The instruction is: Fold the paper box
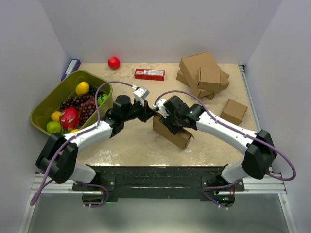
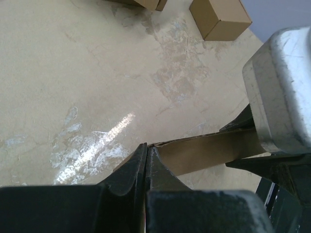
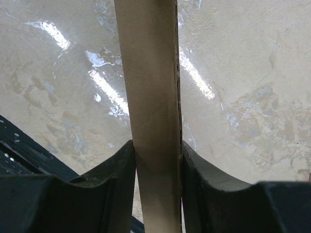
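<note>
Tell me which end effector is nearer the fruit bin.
Left. The left end effector pinches the box just right of the bin; the right end effector clamps the same box farther right.

Top cam sits high up behind the arms & looks down on the whole table (image 1: 136, 145) from far off. Left wrist cam sits low, right behind the left gripper (image 2: 146, 148), v. close, looking out over the table to the small box (image 2: 219, 18). Right wrist cam looks down past the right gripper (image 3: 156, 145), v. near. All 3 see the paper box (image 1: 172, 133); top & left cams share the small box.
</note>
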Available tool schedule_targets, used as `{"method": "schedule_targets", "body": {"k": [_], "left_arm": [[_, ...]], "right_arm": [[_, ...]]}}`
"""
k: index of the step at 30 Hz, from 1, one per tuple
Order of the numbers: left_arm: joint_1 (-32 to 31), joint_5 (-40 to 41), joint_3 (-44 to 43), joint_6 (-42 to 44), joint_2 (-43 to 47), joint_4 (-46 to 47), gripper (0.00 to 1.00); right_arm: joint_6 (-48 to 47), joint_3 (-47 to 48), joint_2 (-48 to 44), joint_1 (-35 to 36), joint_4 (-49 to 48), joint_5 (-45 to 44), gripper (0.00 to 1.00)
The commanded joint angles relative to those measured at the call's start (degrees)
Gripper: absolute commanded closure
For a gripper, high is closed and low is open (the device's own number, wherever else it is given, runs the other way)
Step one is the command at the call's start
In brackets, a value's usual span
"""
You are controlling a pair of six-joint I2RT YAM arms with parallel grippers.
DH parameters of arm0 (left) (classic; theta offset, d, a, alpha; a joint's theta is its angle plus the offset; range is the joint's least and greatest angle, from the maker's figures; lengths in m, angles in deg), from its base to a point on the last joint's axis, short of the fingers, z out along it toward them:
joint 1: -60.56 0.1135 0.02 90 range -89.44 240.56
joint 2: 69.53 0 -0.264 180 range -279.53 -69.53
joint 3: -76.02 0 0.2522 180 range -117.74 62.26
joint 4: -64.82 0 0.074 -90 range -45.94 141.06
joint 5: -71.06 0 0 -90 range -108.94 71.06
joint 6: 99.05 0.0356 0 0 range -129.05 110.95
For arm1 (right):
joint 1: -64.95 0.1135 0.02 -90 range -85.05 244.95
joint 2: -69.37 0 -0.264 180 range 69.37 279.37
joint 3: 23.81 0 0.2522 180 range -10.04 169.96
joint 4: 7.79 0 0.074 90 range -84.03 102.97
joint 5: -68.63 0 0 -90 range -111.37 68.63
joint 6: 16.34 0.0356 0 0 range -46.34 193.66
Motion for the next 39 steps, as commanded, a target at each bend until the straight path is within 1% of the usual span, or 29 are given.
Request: {"method": "schedule_targets", "body": {"k": [1,7,15,30,39], "left_arm": [[-0.5,-1.4,4.3,-6.9,1.9,5.4,1.00],[-0.7,-1.7,7.6,-9.3,2.3,9.2,1.00],[-0.7,-1.0,9.7,-9.7,3.3,9.8,1.00],[-0.7,-0.6,14.4,-6.8,4.6,11.4,1.00],[-1.5,2.3,16.5,-4.2,5.3,10.6,1.00]], "right_arm": [[0.8,-0.5,0.8,-0.1,-3.1,-5.6,0.93],[0.9,-0.7,1.0,0.3,-3.1,-6.1,0.94],[1.1,-0.8,0.7,0.4,-3.0,-6.7,0.94],[1.2,-0.7,0.3,0.5,-3.1,-7.8,0.95],[1.0,-1.3,0.8,0.6,-4.3,-9.4,0.95]]}}
